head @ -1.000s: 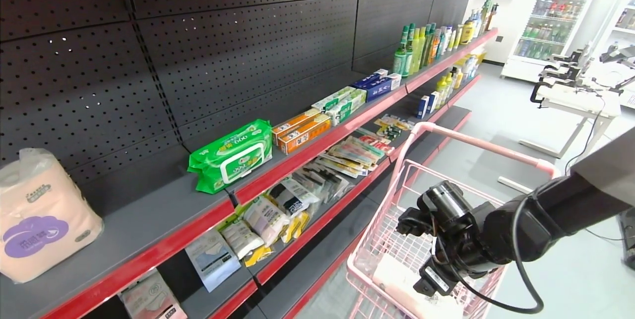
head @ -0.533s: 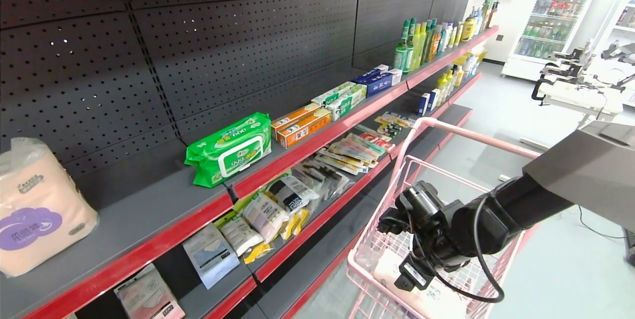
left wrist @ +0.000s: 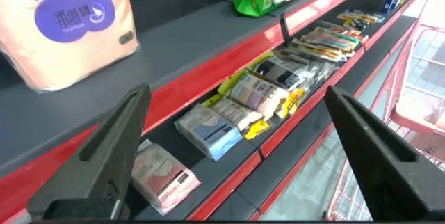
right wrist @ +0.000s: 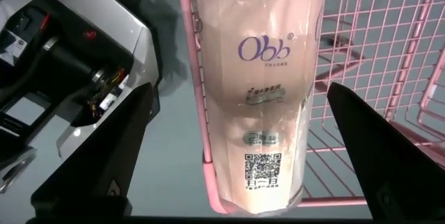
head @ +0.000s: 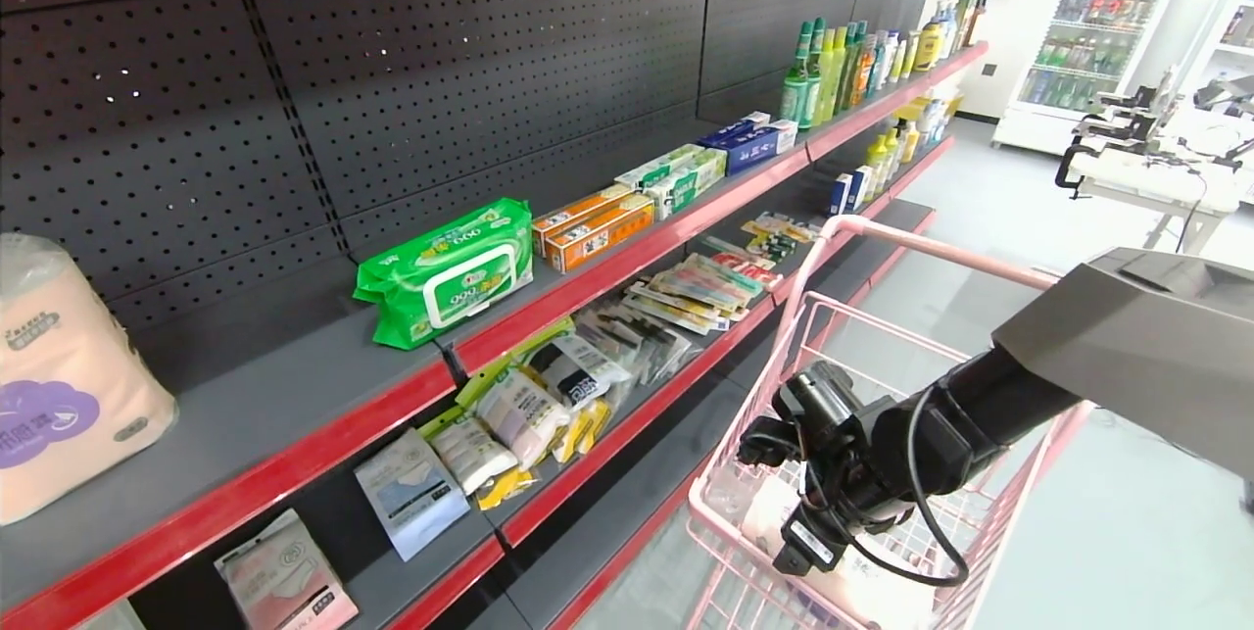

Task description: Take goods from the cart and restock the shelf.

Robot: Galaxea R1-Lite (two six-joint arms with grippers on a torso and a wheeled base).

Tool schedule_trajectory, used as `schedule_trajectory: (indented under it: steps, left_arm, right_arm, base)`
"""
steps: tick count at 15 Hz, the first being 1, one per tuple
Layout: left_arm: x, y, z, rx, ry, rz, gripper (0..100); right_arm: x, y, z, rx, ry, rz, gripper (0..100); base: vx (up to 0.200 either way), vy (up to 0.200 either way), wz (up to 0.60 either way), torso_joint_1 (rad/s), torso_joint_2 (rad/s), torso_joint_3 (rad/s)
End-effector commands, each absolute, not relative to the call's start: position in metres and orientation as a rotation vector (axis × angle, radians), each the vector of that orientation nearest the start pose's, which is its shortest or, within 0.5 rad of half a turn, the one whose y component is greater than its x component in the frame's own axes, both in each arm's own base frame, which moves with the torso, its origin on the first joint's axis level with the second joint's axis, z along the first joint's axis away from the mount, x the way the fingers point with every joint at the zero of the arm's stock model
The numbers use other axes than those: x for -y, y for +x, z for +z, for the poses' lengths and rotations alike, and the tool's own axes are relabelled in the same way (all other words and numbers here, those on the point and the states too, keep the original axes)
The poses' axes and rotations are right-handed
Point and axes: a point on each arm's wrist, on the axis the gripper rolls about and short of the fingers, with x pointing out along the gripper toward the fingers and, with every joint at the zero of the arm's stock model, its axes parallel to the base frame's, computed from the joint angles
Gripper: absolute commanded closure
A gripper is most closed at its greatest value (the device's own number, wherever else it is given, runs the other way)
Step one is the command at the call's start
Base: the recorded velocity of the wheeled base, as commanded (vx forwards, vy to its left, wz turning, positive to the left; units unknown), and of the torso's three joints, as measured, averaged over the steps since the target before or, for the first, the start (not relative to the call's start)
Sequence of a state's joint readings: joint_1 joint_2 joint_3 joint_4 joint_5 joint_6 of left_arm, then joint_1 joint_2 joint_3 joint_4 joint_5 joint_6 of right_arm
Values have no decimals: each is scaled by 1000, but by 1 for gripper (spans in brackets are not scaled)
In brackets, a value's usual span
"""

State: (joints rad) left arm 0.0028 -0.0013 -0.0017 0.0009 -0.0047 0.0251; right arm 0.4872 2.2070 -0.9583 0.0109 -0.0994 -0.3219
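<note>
Head view findings: we note the pink wire cart at 5 o'clock, standing just beside the red-edged shelf. The right arm reaches down into the cart. In the right wrist view, the right end effector hangs over a peach tissue pack. Its fingers are spread wide to either side, and neither touches the pack. The pack lies lengthwise in the cart, against the pink side rim.

In the left wrist view, the left end effector is also spread wide and holds nothing. It faces the shelf front.

On the upper shelf board we record a toilet roll pack at 9 o'clock. A green wet wipes pack lies near centre, with orange toothpaste boxes just beside it toward 2 o'clock. Green bottles stand farther along at 1 o'clock. Flat packets lie on the board below
</note>
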Motion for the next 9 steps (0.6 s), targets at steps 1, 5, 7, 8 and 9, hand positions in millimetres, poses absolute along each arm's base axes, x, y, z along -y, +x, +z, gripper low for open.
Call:
schedule_trajectory:
  steps: [1,5,7,8,9]
  left_arm:
    - [0,-23,76,2,28,-2,0]
    - [0,-23,76,2,43,-2,0]
    - [0,-23,76,2,43,-2,0]
    - [0,-23,76,2,43,-2,0]
    - [0,-23,76,2,43,-2,0]
  right_arm:
    - [-156,299,3,-1154,-642,534,0]
    - [-159,305,-6,-1168,-631,552,0]
    - [-160,306,-10,-1175,-630,562,0]
    - [-160,306,-14,-1185,-629,560,0]
    - [-158,307,-18,-1199,-629,557,0]
  base:
    - [0,0,0,-51,154,80]
    - [0,0,0,-8,15,8]
    - [0,0,0,0,0,0]
    - [0,0,0,0,0,0]
    - [0,0,0,0,0,0]
